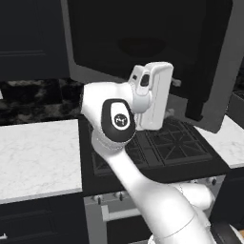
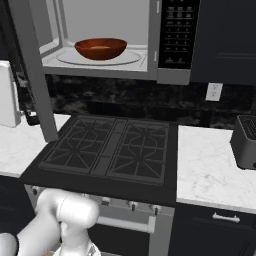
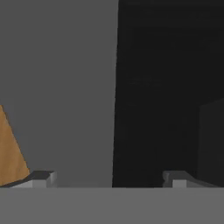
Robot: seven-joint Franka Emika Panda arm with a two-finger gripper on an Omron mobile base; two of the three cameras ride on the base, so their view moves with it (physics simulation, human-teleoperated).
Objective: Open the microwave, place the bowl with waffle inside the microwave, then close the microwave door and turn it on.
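With the bowl [image 2: 100, 48] already sitting inside the open microwave [image 2: 105, 37], I judge closing is next: my tool [image 3: 109, 178], spread wide and empty, must push the microwave door [image 2: 31, 70] shut.

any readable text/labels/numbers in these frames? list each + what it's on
None can be read.
The microwave button panel: rows of small light marks, too small and blurred to read.
The arm joint cap: a small white emblem, not legible as letters.
The stove knobs, the wall outlet, the toaster: no text visible.
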